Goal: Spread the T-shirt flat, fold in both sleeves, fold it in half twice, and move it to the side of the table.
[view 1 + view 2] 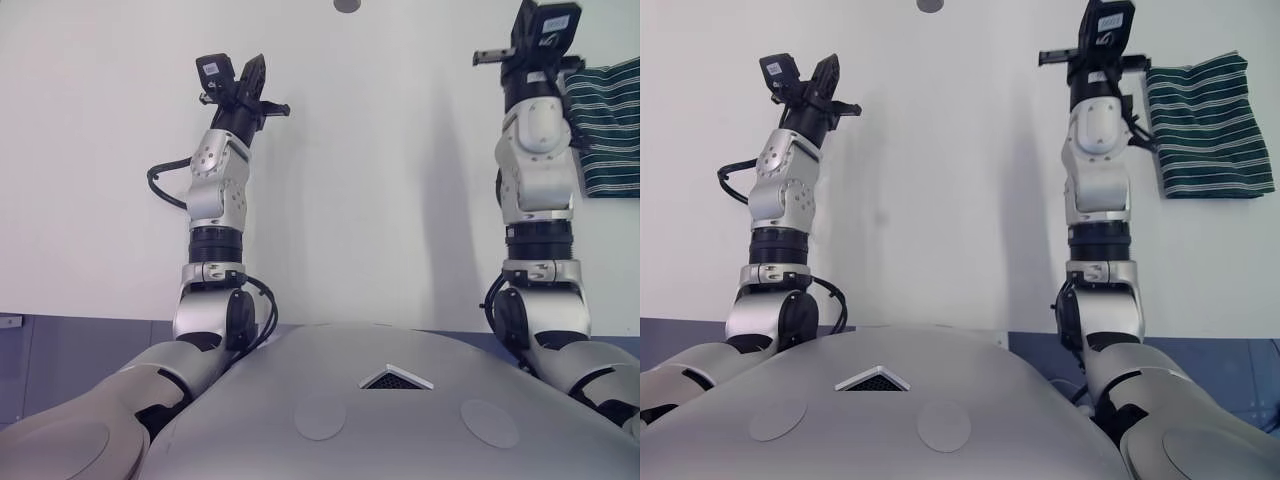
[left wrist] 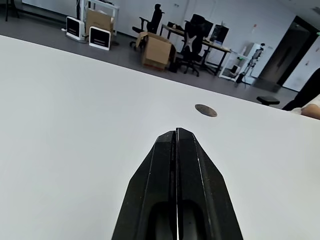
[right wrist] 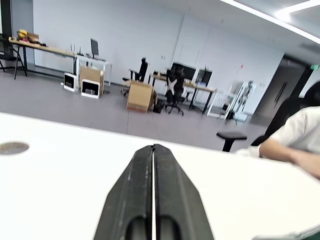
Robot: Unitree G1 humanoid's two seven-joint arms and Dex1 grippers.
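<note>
"How does the white surface (image 1: pixel 380 180) look from your end?"

"I see it running out under both arms. There's a round grey grommet (image 2: pixel 205 110) set into it at the far middle. Beyond its edge is an office floor with a cardboard box (image 2: pixel 156 50) and some black chairs (image 2: pixel 192 42) at desks."

"And the T-shirt (image 1: pixel 1208 125)?"

"It's folded into a compact rectangle, dark green with thin pale stripes. It lies flat at the far right of the surface, just beside my right arm's wrist. I can't tell from the head views whether cloth and arm actually touch. There's a green sliver at the corner of the right wrist view that may be its edge, but I wouldn't swear to it."

"Right jaws?"

"Pressed together with only a hairline seam between them and nothing held. They're raised above the surface beyond the shirt's far-left corner."

"Left jaws?"

"Also closed tip to tip and empty. They're out over bare surface on the left, well apart from the shirt and pointing towards the grommet."
</note>
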